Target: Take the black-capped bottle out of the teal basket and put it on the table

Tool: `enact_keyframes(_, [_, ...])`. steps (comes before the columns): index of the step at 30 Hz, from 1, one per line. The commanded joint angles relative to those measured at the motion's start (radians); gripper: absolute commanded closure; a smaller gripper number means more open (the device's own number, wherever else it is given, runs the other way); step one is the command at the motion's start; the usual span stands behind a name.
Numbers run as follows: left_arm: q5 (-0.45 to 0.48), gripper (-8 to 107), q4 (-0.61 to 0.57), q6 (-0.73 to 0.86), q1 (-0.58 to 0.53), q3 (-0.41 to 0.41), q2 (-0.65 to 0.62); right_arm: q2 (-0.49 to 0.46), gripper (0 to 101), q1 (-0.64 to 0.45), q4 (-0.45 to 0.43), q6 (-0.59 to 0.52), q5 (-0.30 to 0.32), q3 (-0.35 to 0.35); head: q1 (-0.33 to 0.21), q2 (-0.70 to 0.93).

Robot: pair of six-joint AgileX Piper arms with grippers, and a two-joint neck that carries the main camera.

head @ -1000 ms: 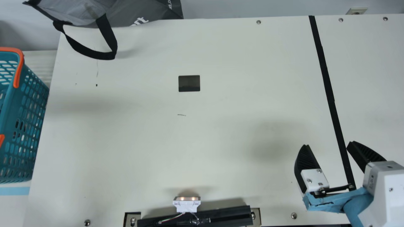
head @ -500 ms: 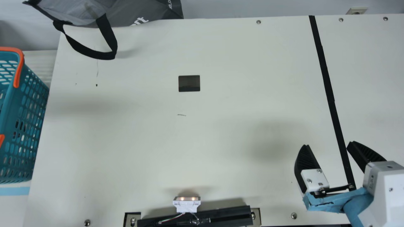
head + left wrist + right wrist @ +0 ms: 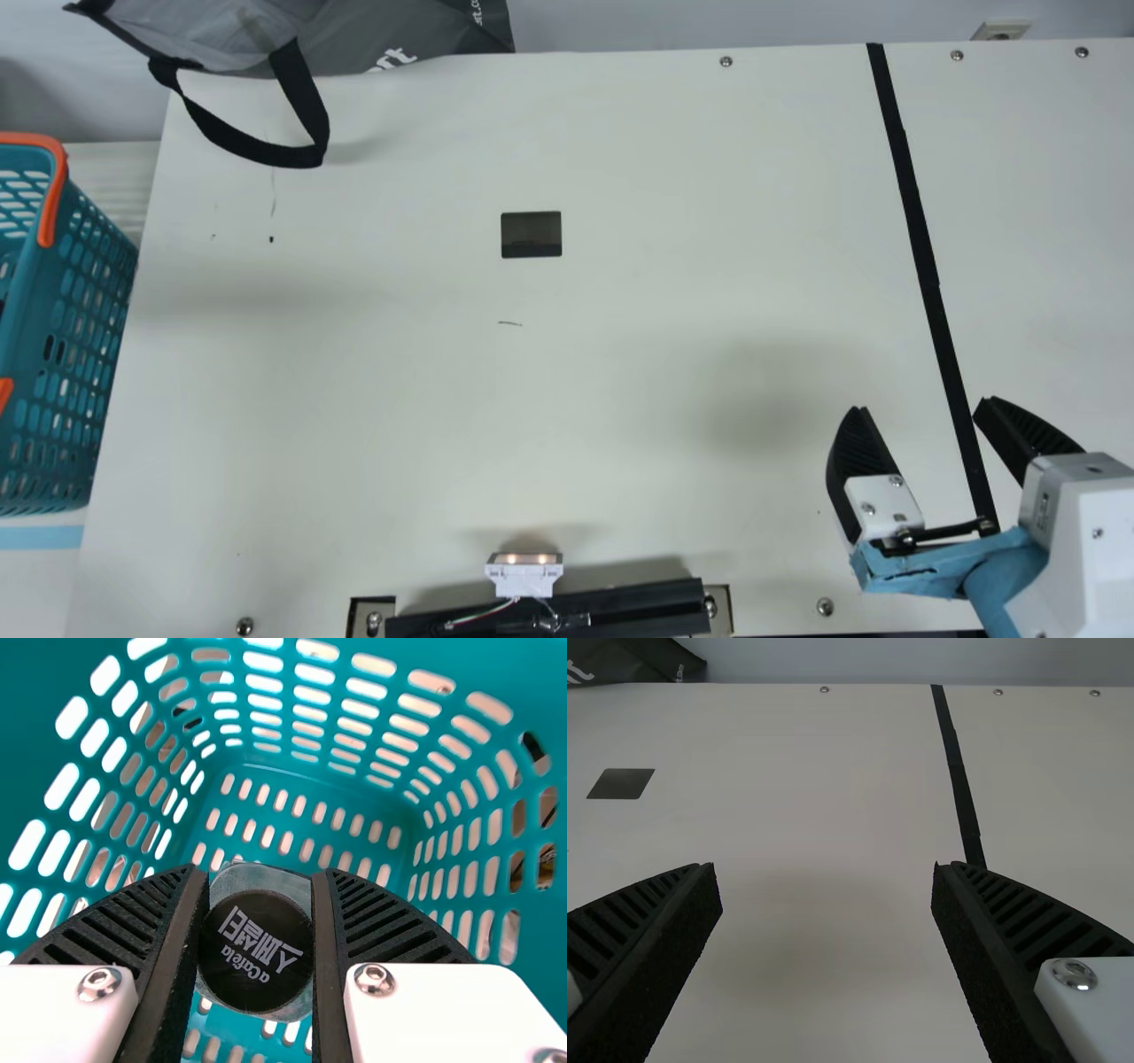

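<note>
Left gripper (image 3: 261,870) has its fingers pinching the black-capped bottle (image 3: 255,952) around the cap end, inside the teal basket (image 3: 34,283); right gripper (image 3: 922,405), fingers spread, is over the table (image 3: 620,266). Should grip firmly, lift straight up till the bottle's base clears the rim, then carry across and lower gently.
</note>
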Motion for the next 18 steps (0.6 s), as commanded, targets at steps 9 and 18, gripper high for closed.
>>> enact_keyframes(9, [0.032, 70, -0.015, 0.015, -0.010, -0.003, -0.078, 0.000, 10, 0.000, -0.002, 0.000, 0.000, 0.000, -0.004, 0.008])
enact_keyframes(18, [0.072, 71, -0.005, 0.000, -0.028, -0.008, -0.158, 0.000, 10, 0.000, -0.002, 0.000, 0.001, 0.000, -0.004, 0.008])
